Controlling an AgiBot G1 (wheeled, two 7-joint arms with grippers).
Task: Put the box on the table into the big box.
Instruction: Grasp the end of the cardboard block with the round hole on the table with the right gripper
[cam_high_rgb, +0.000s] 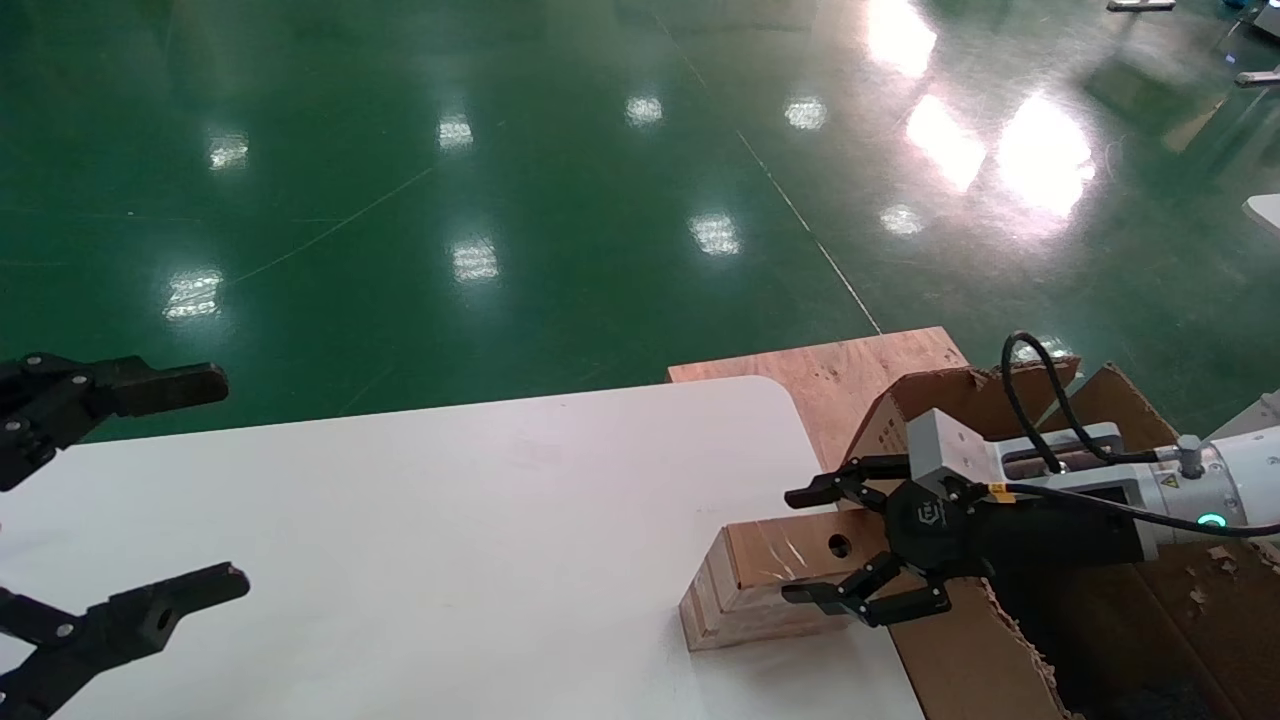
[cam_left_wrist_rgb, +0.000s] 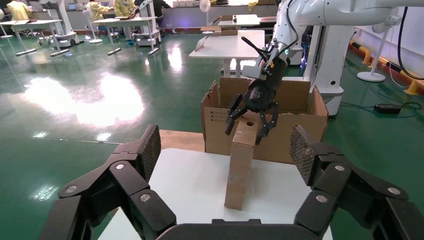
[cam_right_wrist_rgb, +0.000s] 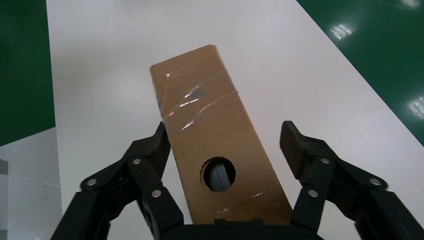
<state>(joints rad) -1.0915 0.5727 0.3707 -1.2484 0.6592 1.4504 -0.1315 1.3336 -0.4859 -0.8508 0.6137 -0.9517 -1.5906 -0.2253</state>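
Note:
The box (cam_high_rgb: 760, 575) stands on its narrow side at the right edge of the white table (cam_high_rgb: 450, 520), tape on top and a round hole in its face. My right gripper (cam_high_rgb: 797, 546) is open and straddles the box's near end, one finger on each long side. In the right wrist view the box (cam_right_wrist_rgb: 210, 130) runs between the fingers (cam_right_wrist_rgb: 150, 155); one touches its side, the other stands apart. The big box (cam_high_rgb: 960, 650) stands just right of the table, under my right arm. My left gripper (cam_high_rgb: 225, 480) is open and empty at the table's left.
A bare plywood board (cam_high_rgb: 840, 375) lies behind the table's rounded corner, next to the big box. Shiny green floor lies beyond. The left wrist view shows the box (cam_left_wrist_rgb: 240, 165), the big box (cam_left_wrist_rgb: 295, 145) and the right gripper (cam_left_wrist_rgb: 247, 127) across the table (cam_left_wrist_rgb: 190, 185).

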